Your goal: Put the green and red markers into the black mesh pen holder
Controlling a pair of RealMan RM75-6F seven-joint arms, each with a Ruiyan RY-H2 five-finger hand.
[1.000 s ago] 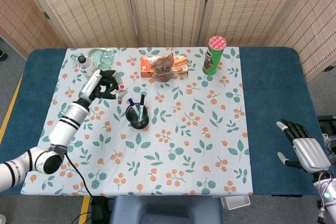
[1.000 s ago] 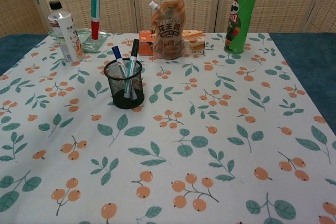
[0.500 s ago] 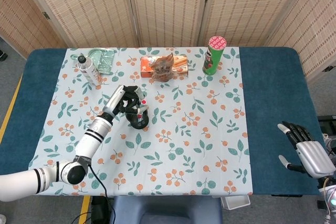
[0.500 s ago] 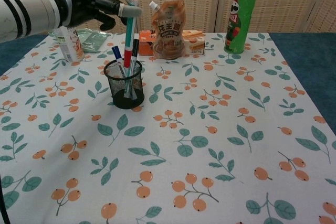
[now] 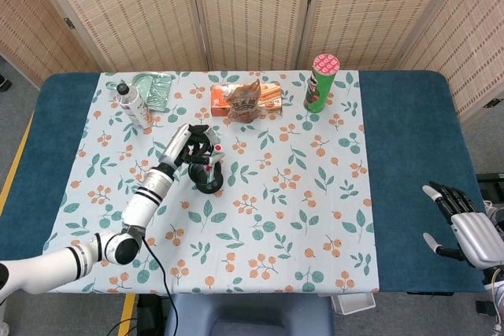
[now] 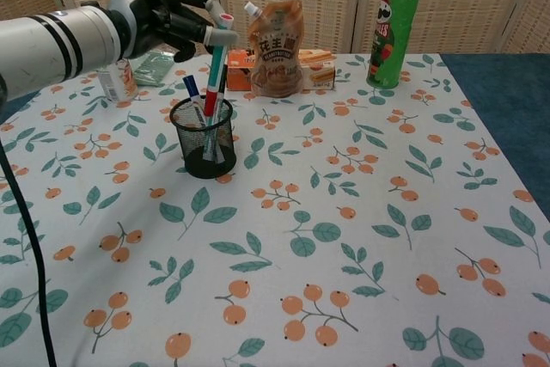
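Note:
The black mesh pen holder (image 6: 204,139) (image 5: 209,178) stands on the floral tablecloth, with a blue-capped and a dark-capped marker inside. My left hand (image 6: 172,21) (image 5: 191,146) hovers just above it and pinches a marker (image 6: 215,65) with a teal barrel and red lower end. The marker is tilted, and its red tip dips inside the holder's rim. My right hand (image 5: 465,226) hangs open off the table's right edge, holding nothing.
A white bottle (image 6: 112,79) and a green packet (image 6: 153,64) sit at the back left. A brown snack pouch (image 6: 276,49), an orange box (image 6: 314,66) and a green chips can (image 6: 386,30) stand along the back edge.
My left hand carried the marker from the back left, near the bottle, to above the holder, then lowered it so its red tip entered the holder. The right hand barely moved.

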